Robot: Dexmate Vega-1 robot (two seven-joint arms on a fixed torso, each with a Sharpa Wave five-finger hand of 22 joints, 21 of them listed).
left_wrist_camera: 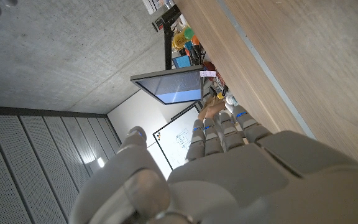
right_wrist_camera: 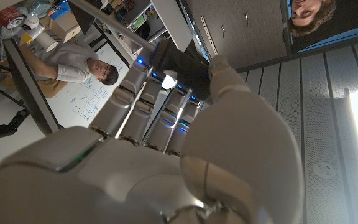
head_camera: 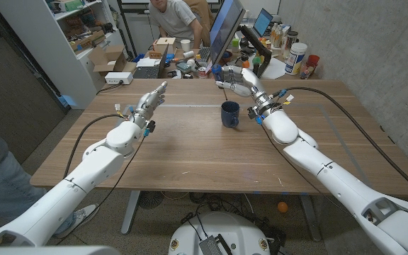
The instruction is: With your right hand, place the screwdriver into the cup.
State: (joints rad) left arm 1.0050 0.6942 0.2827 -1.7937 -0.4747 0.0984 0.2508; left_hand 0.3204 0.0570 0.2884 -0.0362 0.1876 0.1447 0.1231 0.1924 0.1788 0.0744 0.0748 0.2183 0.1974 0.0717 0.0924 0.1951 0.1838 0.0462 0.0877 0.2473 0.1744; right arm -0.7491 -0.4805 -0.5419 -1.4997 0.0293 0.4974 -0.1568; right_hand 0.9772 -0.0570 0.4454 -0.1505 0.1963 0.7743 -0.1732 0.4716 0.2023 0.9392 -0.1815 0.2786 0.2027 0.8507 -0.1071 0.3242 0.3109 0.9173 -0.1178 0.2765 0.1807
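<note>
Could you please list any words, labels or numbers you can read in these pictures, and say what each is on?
None can be read.
Whiteboard: handwriting and sketches, too small to read.
White container behind the table: label blurred.
Laptop screen: contents too small.
Cup: plain dark blue, no print visible.

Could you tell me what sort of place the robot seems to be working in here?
Probably a robotics lab or workshop: a cluttered bench behind the wooden table holds monitors, there is a whiteboard, and a person sits working there.

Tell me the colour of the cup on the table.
Dark blue; the cup shows best in the head view.
</note>
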